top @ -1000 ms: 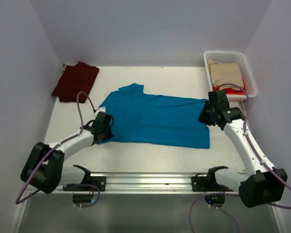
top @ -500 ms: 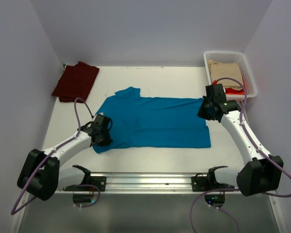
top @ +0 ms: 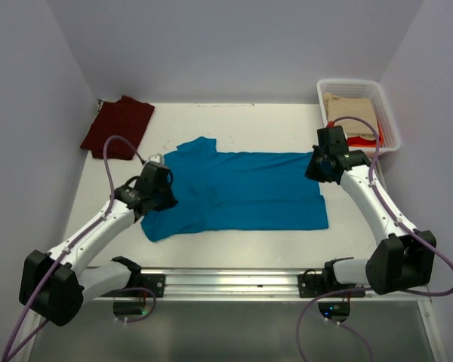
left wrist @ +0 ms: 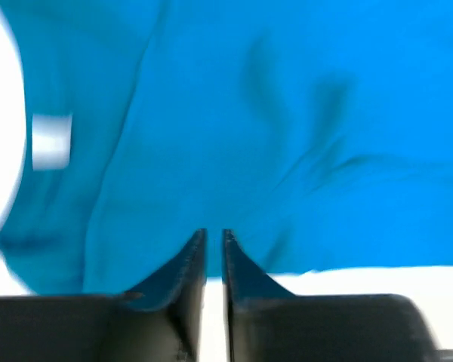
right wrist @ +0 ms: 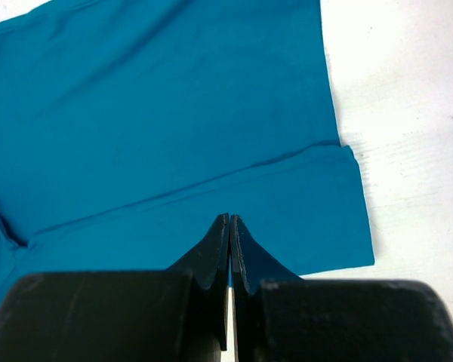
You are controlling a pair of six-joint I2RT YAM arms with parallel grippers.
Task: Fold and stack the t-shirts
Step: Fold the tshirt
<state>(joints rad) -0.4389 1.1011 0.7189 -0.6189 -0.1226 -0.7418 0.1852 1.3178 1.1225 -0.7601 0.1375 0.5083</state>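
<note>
The teal-blue t-shirt [top: 241, 188] lies spread flat across the middle of the table, collar end to the left. It fills most of the left wrist view [left wrist: 287, 113] and the right wrist view [right wrist: 174, 113]. The dark maroon t-shirt [top: 118, 127] lies folded at the far left corner. My left gripper [top: 164, 196] hovers over the teal shirt's left edge; its jaws [left wrist: 214, 232] stand a narrow gap apart with nothing between them. My right gripper [top: 315, 169] is over the shirt's far right corner, above the hem, its jaws [right wrist: 229, 217] pressed together with no cloth visibly pinched.
A white basket [top: 385, 113] stands at the far right corner, holding beige cloth [top: 351, 113] and something red [top: 360, 141]. Grey walls close in the table on three sides. A metal rail [top: 234, 280] runs along the near edge between the arm bases.
My left gripper has lifted off the shirt's near left corner, moved toward the far side, and its jaws have parted slightly. The right gripper shifted slightly farther away. The teal shirt settled flatter.
</note>
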